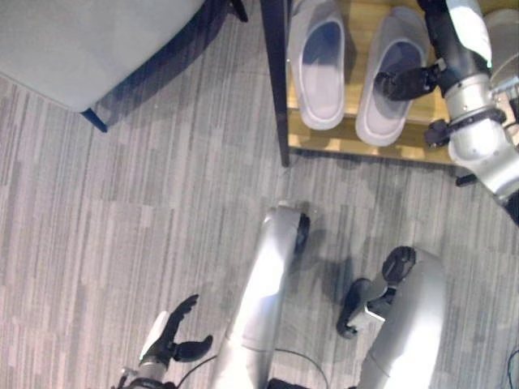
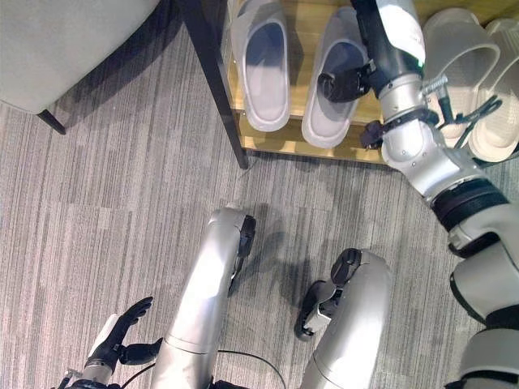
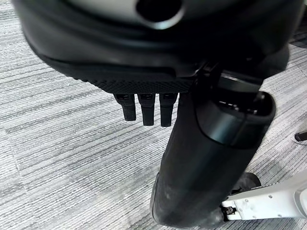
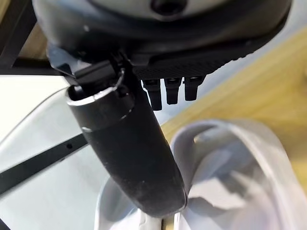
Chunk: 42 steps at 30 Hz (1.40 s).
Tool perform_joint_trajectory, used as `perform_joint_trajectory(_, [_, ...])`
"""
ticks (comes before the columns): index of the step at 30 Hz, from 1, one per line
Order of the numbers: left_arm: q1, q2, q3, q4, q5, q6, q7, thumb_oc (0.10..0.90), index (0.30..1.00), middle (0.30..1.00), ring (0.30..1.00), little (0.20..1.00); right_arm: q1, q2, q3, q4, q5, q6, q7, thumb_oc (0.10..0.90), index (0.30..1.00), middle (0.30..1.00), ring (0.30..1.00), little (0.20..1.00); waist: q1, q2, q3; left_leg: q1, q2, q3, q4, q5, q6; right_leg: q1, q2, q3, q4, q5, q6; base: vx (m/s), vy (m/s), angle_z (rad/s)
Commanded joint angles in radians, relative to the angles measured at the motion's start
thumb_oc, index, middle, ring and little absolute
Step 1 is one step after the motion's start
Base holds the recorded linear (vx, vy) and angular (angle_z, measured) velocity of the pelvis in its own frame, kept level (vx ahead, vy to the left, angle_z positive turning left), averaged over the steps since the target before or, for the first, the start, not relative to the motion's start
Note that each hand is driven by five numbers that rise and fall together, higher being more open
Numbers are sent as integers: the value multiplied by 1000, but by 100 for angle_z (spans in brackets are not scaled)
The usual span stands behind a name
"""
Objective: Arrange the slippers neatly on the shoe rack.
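- Left eye view: you see two pale lavender-grey slippers side by side on the wooden shoe rack (image 1: 324, 139), toes pointing away from you. The left slipper (image 1: 319, 69) lies straight; the right slipper (image 1: 389, 81) is angled a little, its heel end nearer the rack's front edge. Your right hand (image 1: 409, 81) hovers at the right slipper's outer side, thumb reaching over its rim. The rack's dark post (image 1: 276, 81) stands at its left end. Your left hand (image 1: 174, 336) hangs low over the grey striped carpet (image 1: 122, 219), fingers loose and spread, grasping nothing. A grey upholstered seat (image 1: 81, 40) fills the upper left corner.
- Right eye view: you get the same pair on the rack, plus two more off-white slippers (image 2: 470, 73) further right on the same shelf, beyond your right arm. The right hand's thumb sits on or just above the right slipper's opening; you cannot tell from here whether it touches.
- Left wrist view: your left hand's fingers (image 3: 146, 108) point down, straight and relaxed, over the carpet, with the thumb standing well apart from them. Nothing is in the hand.
- Right wrist view: your right hand's fingers (image 4: 172, 91) are extended and unclenched above the wooden shelf. The thumb (image 4: 129, 153) reaches down so that its tip is over the slipper's opening. No fingers curl around the slipper.
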Motion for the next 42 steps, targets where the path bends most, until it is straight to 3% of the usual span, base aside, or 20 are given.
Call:
perform_joint_trajectory(1, [77, -11, -19, -26, 29, -22, 43, 800, 900, 900, 900, 900, -46, -77, -140, -153, 89, -147, -68, 800, 900, 900, 900, 900, 12, 13, -22, 101, 13, -67, 99, -285, 60, -50, -16, 30, -40, 63, -139, 0, 0, 0])
perform_joint_trajectory(9, [77, -9, -27, -30, 101, -25, 94, 800, 900, 900, 900, 900, 145, -66, -314, -203, 54, -162, -108, 800, 900, 900, 900, 900, 8, 3, -22, 101, 16, -63, 103, -285, 56, -50, -20, 24, -36, 66, -134, 0, 0, 0])
perform_joint_trajectory(13, [69, -14, -27, -19, 113, -20, 110, 800, 900, 900, 900, 900, 172, -49, -334, -222, 53, -165, -111, 800, 900, 900, 900, 900, 5, 2, -22, 101, 17, -63, 107, -285, 56, -50, -19, 23, -31, 62, -135, 0, 0, 0])
perform_joint_trajectory(30, [44, -18, -52, -9, 188, -3, 137, 800, 900, 900, 900, 900, 244, -1, -303, -257, 137, -140, 25, 800, 900, 900, 900, 900, 4, 1, -22, 101, 16, -71, 103, -285, 49, -50, -16, 25, -34, 65, -133, 0, 0, 0])
perform_joint_trajectory(42, [22, -5, -74, -20, 204, 14, 129, 800, 900, 900, 900, 900, 232, 98, -272, -235, 175, -119, 63, 800, 900, 900, 900, 900, 14, 13, -22, 101, 16, -71, 104, -285, 46, -50, -14, 21, -37, 71, -131, 0, 0, 0])
